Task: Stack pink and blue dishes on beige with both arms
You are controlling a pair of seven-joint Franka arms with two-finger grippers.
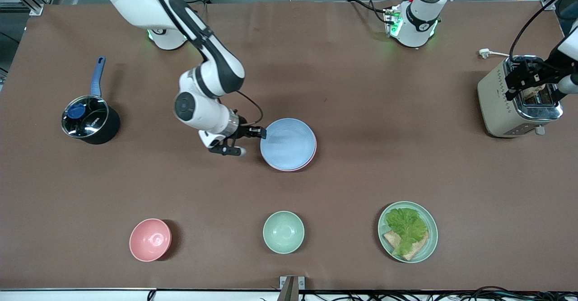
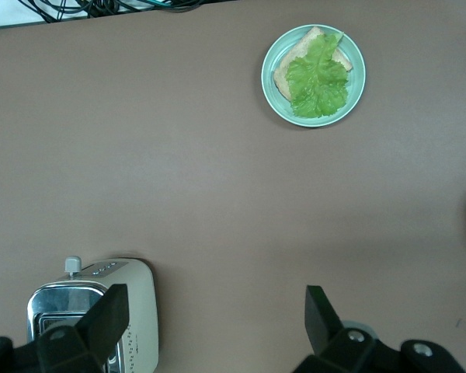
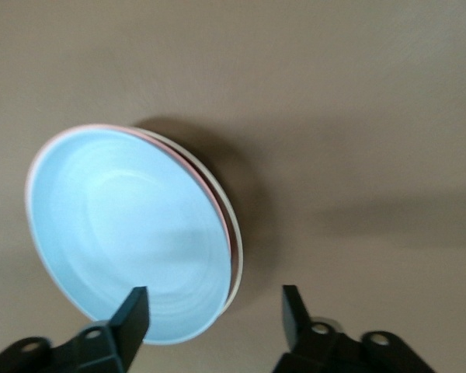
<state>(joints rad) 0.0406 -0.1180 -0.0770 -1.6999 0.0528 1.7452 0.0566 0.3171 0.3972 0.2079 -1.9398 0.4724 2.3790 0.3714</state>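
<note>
The light blue plate [image 1: 288, 142] lies on top of a stack in the middle of the table. The pink plate [image 1: 312, 154] shows as a thin rim under it. In the right wrist view the blue plate [image 3: 124, 233] sits on the pink rim [image 3: 216, 194], with the cream-beige plate's rim [image 3: 234, 260] at the bottom. My right gripper [image 1: 251, 142] [image 3: 214, 303] is open beside the stack, toward the right arm's end of the table, gripping nothing; the stack's edge shows between its fingers. My left gripper [image 1: 519, 82] [image 2: 216, 299] hangs open over the toaster, holding nothing.
A beige toaster [image 1: 515, 106] [image 2: 101, 303] stands at the left arm's end. Near the front camera are a pink bowl [image 1: 150, 240], a mint-green bowl [image 1: 283, 232] and a mint-green plate [image 1: 434, 233] [image 2: 269, 78] with bread and lettuce. A lidded pot [image 1: 88, 120] stands at the right arm's end.
</note>
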